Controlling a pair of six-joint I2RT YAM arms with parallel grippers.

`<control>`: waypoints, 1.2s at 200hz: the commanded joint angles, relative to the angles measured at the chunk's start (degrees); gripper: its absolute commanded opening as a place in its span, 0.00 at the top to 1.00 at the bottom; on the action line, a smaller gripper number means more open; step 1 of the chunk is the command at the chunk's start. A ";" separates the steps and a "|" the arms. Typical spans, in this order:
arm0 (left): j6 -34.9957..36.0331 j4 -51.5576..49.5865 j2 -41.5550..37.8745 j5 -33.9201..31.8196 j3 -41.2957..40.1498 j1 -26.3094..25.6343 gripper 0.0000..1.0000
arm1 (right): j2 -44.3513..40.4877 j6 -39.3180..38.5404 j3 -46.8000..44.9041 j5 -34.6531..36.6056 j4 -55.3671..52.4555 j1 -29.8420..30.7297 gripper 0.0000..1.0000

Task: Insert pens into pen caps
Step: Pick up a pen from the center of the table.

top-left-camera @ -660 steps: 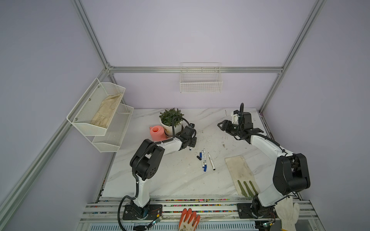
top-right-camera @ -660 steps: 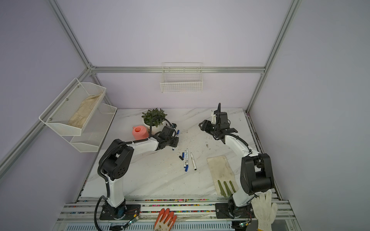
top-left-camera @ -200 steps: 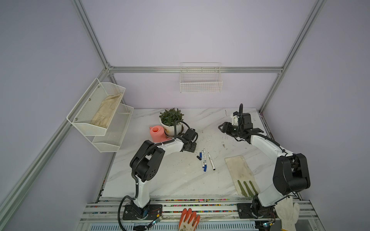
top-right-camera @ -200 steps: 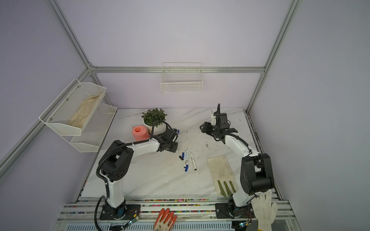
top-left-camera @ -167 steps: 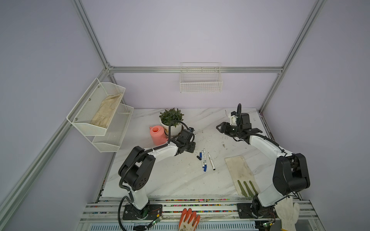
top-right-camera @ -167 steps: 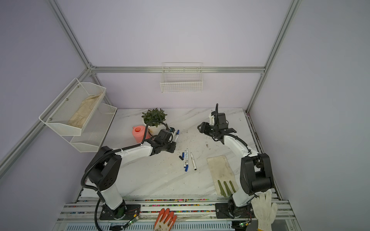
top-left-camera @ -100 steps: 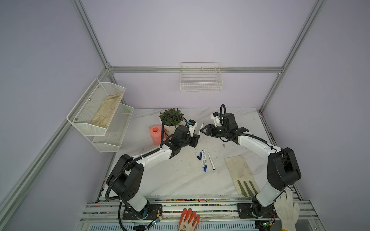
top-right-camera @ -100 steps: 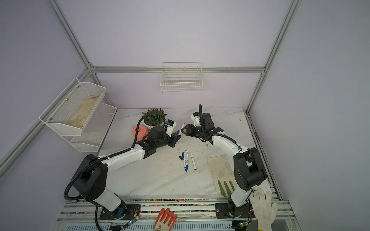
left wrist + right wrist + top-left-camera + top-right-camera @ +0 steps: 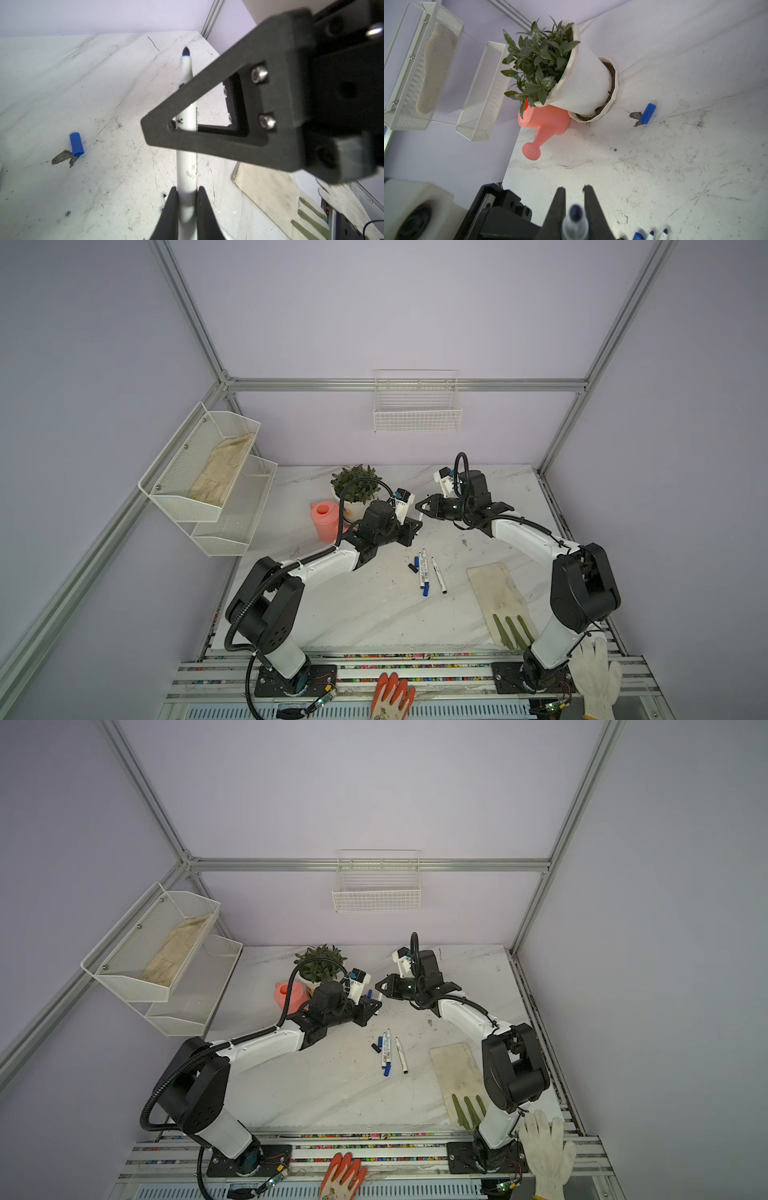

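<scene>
A white pen (image 9: 186, 166) with a dark blue tip is held above the table between both grippers. My left gripper (image 9: 186, 188) is shut on its barrel. My right gripper (image 9: 574, 188) is shut on the same pen (image 9: 575, 224) nearer the tip, which points at the right wrist camera. In both top views the two grippers (image 9: 413, 526) (image 9: 422, 506) meet at mid-table. One blue pen cap (image 9: 648, 113) lies alone near the plant pot. More pens (image 9: 423, 570) (image 9: 438, 574) lie mid-table, with a blue cap (image 9: 416, 561) and a black cap (image 9: 412, 568) beside them.
A potted plant (image 9: 356, 489) and a pink watering can (image 9: 326, 520) stand at the back left. A flat dirty glove (image 9: 498, 597) lies right of the pens. Wire shelves (image 9: 208, 489) hang on the left wall. Orange (image 9: 392, 695) and white (image 9: 596, 672) gloves lie on the front rail.
Both arms swung in and met over mid-table. The left gripper brought the pen up from beside the plant, and the right gripper closed on it.
</scene>
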 commanded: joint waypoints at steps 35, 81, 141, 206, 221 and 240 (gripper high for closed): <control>-2.19 4.83 3.99 1.30 1.68 -0.02 0.54 | -0.59 -0.24 -0.95 -2.35 2.00 -0.23 0.94; -1.35 6.28 5.44 2.35 4.31 0.13 0.59 | -0.44 -0.35 -1.12 -2.18 1.26 -0.17 0.94; -1.46 9.27 5.08 4.69 5.20 0.20 0.65 | -0.02 -0.25 -1.10 -2.35 1.26 -0.23 0.94; -2.14 11.44 5.81 6.11 6.44 0.68 0.75 | 0.33 -0.92 -0.83 -2.18 0.47 -0.16 0.94; -2.31 11.86 5.77 6.25 6.38 0.76 0.88 | 0.47 -1.08 -0.77 -2.27 0.22 -0.20 0.94; -4.10 12.91 5.48 5.59 5.36 1.23 1.00 | 0.73 -1.43 -0.39 -1.93 -0.66 -0.23 0.94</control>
